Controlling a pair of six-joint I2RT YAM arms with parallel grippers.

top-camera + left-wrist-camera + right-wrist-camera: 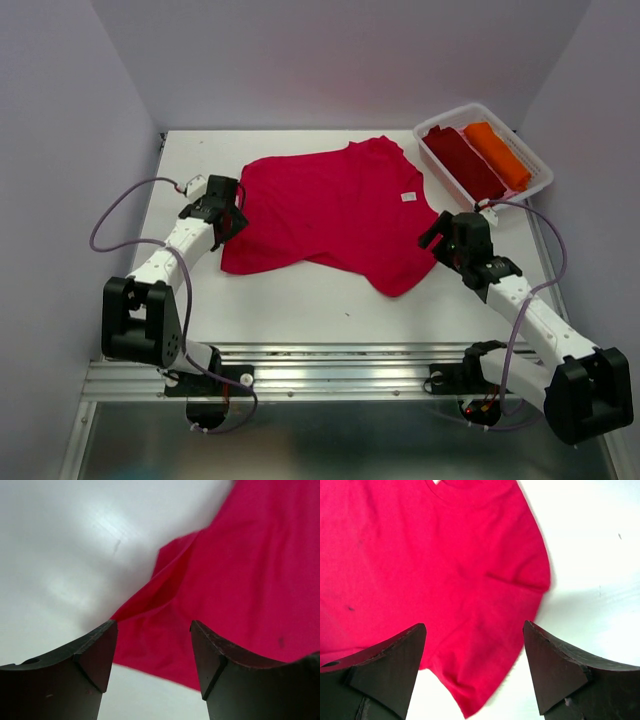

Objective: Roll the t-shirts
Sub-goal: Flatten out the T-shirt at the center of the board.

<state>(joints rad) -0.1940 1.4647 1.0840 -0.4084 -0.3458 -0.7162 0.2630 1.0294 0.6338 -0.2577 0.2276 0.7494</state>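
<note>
Top external shows us the crimson tee (330, 215) lying flat mid-table (300, 300); a maroon tee (465, 160) and an orange tee (497, 155) sit rolled in the basket (540, 185) far right. The left hand (232, 212) at the tee's left edge and the right hand (440, 235) at its near-right sleeve both gape wide, empty. We judge rolling not yet begun; next we must pinch one edge evenly.

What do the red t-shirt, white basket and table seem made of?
The red t-shirt looks like soft matte knit cloth, likely cotton: it lies limp with creases. The basket seems to be white plastic, slightly glossy, with thin moulded walls. The table looks like a hard, smooth white board, perhaps laminate: soft glare shows in the left wrist view.
</note>
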